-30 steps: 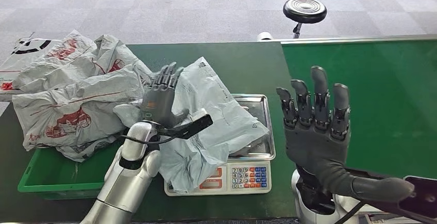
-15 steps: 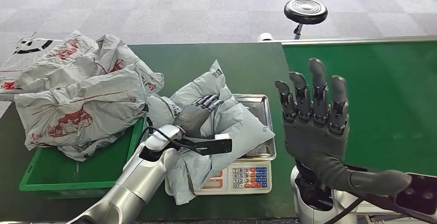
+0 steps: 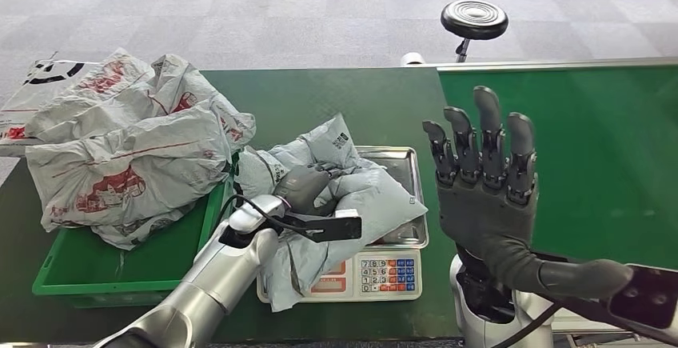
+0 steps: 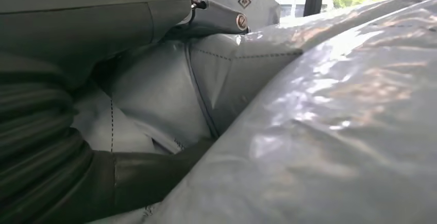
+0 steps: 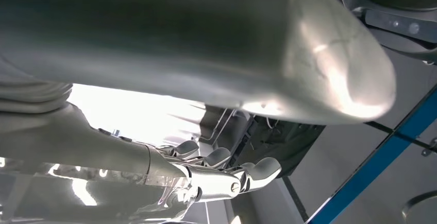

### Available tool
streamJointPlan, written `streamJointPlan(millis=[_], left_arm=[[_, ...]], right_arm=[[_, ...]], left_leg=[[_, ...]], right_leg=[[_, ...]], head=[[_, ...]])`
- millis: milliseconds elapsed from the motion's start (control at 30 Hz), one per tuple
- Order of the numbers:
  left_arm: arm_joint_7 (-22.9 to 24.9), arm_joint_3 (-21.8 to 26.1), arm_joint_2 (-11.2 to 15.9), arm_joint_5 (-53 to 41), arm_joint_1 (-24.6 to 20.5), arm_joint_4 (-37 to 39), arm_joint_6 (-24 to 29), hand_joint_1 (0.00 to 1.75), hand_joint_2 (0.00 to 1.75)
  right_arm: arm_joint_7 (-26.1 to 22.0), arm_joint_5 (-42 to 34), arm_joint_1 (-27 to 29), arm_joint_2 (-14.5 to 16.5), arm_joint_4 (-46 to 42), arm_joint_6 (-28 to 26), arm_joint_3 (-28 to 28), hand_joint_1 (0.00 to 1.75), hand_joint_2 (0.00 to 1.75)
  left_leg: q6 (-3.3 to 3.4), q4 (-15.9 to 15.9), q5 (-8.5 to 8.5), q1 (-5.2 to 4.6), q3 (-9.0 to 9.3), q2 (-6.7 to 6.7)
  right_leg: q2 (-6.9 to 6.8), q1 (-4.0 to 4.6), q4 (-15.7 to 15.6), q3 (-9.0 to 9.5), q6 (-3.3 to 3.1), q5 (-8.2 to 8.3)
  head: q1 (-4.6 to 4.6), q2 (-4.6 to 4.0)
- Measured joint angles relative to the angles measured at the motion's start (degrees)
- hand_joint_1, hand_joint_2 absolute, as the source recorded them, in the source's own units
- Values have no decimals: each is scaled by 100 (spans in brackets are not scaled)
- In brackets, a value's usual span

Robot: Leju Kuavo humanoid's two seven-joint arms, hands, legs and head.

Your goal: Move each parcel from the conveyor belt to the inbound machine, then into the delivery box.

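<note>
My left robot hand (image 3: 305, 187) grips the crumpled grey plastic parcel (image 3: 352, 196) on the steel-topped scale (image 3: 404, 174); boxing remains. Right robot hand (image 3: 485, 196) hovers spread, holding nothing.

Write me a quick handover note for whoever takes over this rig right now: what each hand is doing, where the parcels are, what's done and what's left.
Left hand: fingers closed into the grey parcel lying on the scale.
Right hand: raised, fingers spread, holding nothing, in front of the green conveyor belt.
Green delivery box: on the left, already piled with parcels with red print.
Done: the grey parcel is off the belt and on the scale.
Left: lift the grey parcel into the green delivery box. No parcel is on the visible stretch of belt.
</note>
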Motion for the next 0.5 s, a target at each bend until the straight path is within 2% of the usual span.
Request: streamJointPlan(millis=[133,500], left_arm=[[341,77,5,284,30,-191,842,175,175],[483,339,60,616,112,-630,1185,175,175]], right_arm=[[-5,45,76,-1,-22,-47,-11,0,0],[-6,46,144,-6,-61,-76,-26,0,0]], left_leg=[[-2,0,2,0,-7,1],[-2,0,2,1,-26,2]], right_leg=[[4,0,1,-10,0,2],[6,1,2,-31,-1,1]], head=[[0,0],[0,0]])
